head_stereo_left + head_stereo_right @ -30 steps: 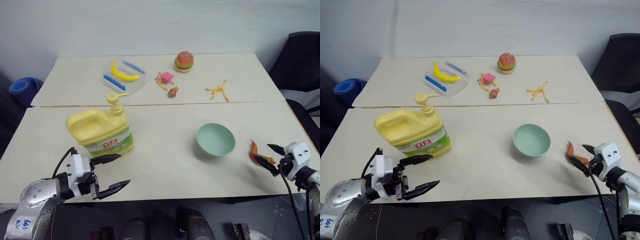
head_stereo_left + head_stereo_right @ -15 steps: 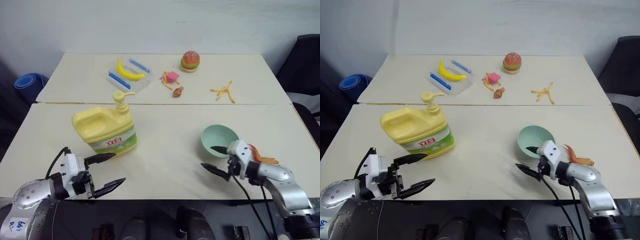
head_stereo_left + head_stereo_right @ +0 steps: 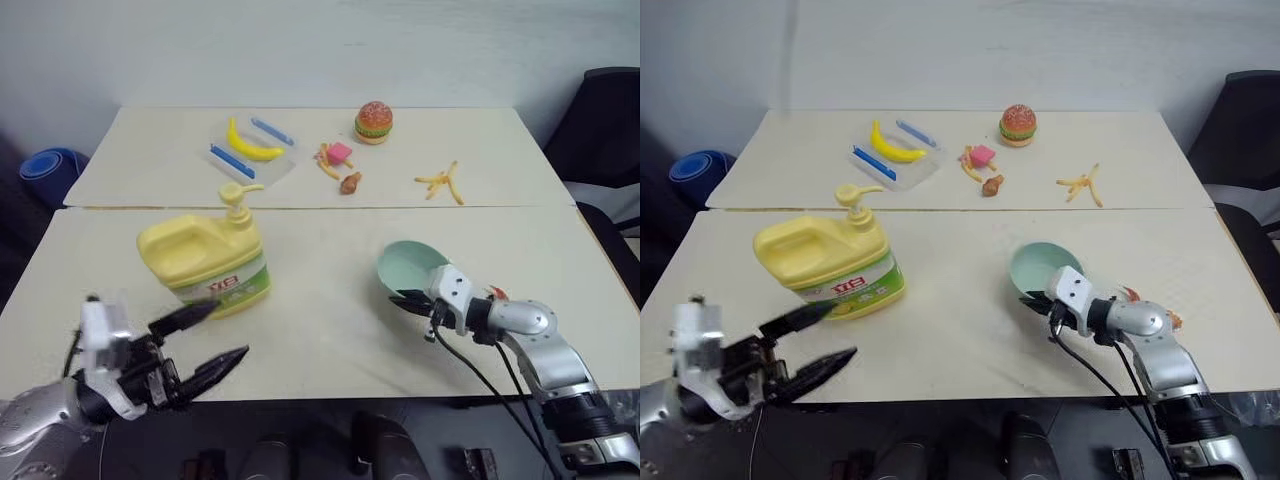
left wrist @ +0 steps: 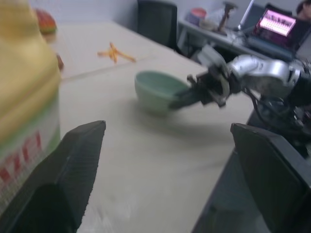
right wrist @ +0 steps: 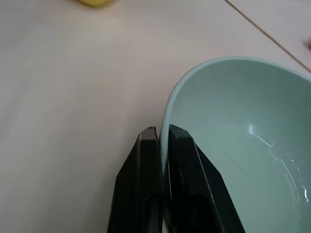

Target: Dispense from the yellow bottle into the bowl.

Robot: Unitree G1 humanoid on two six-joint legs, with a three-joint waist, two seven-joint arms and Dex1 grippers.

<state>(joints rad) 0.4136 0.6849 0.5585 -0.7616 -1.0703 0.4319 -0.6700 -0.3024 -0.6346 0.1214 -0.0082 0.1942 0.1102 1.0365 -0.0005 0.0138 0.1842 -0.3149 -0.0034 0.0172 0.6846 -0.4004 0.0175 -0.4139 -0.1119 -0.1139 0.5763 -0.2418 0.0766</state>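
the right gripper [image 5: 163, 133] pinches the thin rim of the light, stiff bowl [image 5: 243, 141], while the left gripper [image 3: 205, 338] stands wide near the heavy yellow bottle [image 3: 205, 258], best taken by its handle.

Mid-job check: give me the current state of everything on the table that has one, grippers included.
yellow bottle: upright, untouched.
bowl: tilted, rim pinched by the right gripper.
right gripper: shut on the bowl's rim.
left gripper: open, empty, near the bottle.
banana: lying on the clear tray.
burger: upright.
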